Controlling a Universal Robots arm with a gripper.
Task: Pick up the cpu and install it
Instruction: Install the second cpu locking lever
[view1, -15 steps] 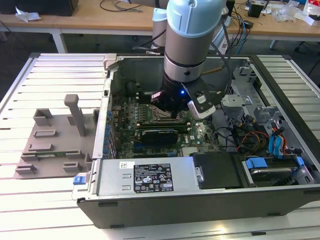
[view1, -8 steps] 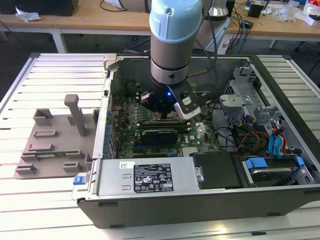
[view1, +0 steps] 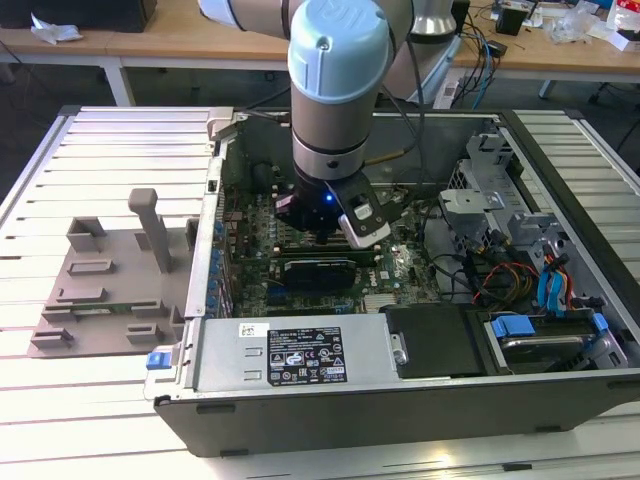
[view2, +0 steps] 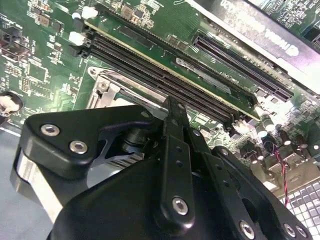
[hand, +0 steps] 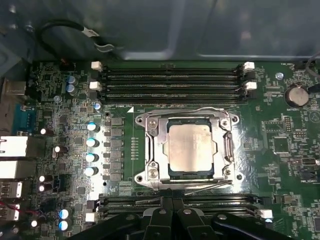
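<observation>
We saw a slatted pale metal worktop (view1: 110, 150) carrying an open desktop computer case (view1: 400, 400), its dark steel walls framing a green motherboard (view1: 250, 250). At the exterior view's left of the case lay a grey moulded plastic fixture (view1: 110, 280) with an upright post. The robot arm (view1: 335, 90), pale blue and silver with rounded joint caps, reached straight down into the case, and its black tool (view1: 322, 232) hung just over the board near the long memory slots.

In the first wrist view the board was densely textured, with four long black memory slots (hand: 172, 80) with white latches, a row of round capacitors (hand: 91, 149) and a coin cell (hand: 296, 95). The square socket frame (hand: 187, 150) of bright stamped metal sat in the middle, and the cpu (hand: 190, 147) lay flat inside it, its dull silvery lid facing up and its edges square with the frame. Being nearly square, it showed no clear long axis.

In both wrist views the tool's black, screw-studded linkages (view2: 175, 165) were visible, and the tool was clenched shut; nothing was seen in its grasp.
</observation>
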